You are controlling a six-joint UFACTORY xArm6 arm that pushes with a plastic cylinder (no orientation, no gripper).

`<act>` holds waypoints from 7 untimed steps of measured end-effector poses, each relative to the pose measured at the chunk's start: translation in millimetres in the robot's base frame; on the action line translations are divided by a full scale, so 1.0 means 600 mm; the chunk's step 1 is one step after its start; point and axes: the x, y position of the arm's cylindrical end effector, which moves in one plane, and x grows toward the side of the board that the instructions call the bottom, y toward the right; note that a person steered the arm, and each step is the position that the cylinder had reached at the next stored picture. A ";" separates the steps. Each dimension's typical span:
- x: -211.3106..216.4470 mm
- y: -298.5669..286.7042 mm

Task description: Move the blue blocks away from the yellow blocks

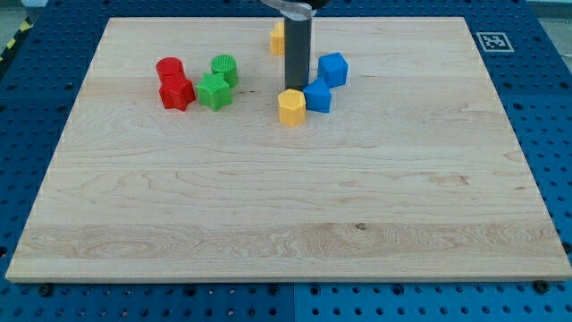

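My tip (296,88) is the lower end of a dark rod coming down from the view's top centre. It stands just above a yellow hexagonal block (291,107) and just left of a blue block (318,96) that touches that yellow block. A second blue block (332,69) lies up and to the right, close to the first one. A second yellow block (278,38) near the board's top edge is partly hidden behind the rod.
At the upper left of the wooden board (286,224) lie a red cylinder (170,69), a red block (177,93), a green cylinder (224,69) and a green block (214,91). A marker tag (492,41) sits off the top right corner.
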 end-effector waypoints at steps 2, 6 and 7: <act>0.033 0.025; 0.020 -0.007; -0.034 -0.009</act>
